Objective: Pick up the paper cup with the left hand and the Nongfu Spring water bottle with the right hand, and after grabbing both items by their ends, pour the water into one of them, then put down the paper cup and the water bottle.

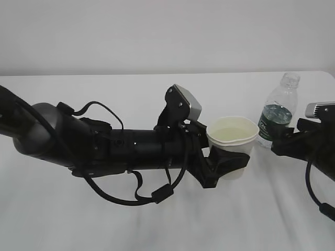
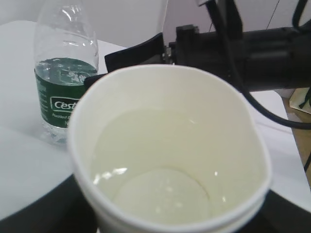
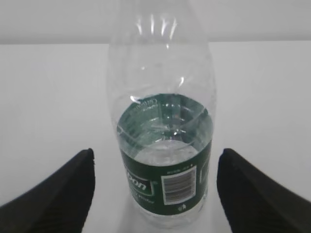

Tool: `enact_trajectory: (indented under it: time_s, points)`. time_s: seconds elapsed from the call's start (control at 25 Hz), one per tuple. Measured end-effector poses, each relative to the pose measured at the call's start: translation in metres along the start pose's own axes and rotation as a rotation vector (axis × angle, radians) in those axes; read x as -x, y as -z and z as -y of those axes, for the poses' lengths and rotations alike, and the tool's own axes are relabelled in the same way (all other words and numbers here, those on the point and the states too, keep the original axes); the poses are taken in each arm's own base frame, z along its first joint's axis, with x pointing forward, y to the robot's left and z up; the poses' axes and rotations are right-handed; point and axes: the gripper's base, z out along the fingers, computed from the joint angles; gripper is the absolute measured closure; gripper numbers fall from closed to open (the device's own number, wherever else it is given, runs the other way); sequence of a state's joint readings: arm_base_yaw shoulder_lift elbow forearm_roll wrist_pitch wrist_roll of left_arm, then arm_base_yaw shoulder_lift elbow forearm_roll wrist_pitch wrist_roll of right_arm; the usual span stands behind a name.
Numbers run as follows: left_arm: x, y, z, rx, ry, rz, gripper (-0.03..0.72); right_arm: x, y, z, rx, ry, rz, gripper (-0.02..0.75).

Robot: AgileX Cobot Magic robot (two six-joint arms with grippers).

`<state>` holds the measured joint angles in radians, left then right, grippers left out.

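The white table (image 1: 63,219) is filling the exterior view, its edges running out of frame on 3 sides. The left arm (image 1: 104,146) is lying low across it, thick and black, its shoulder end cut off at the left border and loose cables (image 1: 131,196) looping beneath it. The right arm (image 1: 314,146) is entering from the right border, and most of it is lying outside the picture.

The left hand (image 1: 222,162) is gripping the paper cup (image 1: 232,141) low on its wall, the jaws standing fairly wide around the cup's girth; the cup's base is showing below the black fingers, but whether it is touching the table is hard to tell. In the left wrist view the cup (image 2: 170,155) is crowding the frame, its lower rim cut off.

The right hand (image 1: 285,138) is standing wide open around the C'estbon water bottle (image 1: 277,112), which is upright on the table just right of the cup. In the right wrist view 2 dark fingers (image 3: 53,194) are flanking the bottle (image 3: 163,131) with clear gaps on both sides, and the bottle's neck is cropped out.

The water (image 2: 155,170) is sitting well up in the cup, pale against the cream inside. More water (image 3: 163,145) is showing inside the bottle at the height of the green label.
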<state>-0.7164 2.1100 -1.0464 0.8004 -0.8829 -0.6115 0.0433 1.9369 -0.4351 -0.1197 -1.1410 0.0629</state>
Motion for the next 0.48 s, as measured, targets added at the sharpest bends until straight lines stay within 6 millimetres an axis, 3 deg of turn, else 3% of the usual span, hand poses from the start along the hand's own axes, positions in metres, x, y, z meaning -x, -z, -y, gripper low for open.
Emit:
enact_trajectory:
  time_s: [0.12,0.48]
  points:
    - [0.001,0.000,-0.001,0.009,0.009,0.006,0.207,0.008,0.011,-0.001,0.000,0.002,0.021,0.143]
    - [0.004,0.000,-0.001,0.009,0.024,0.039,0.207,0.006,0.044,-0.005,0.006,0.002,-0.003,0.143]
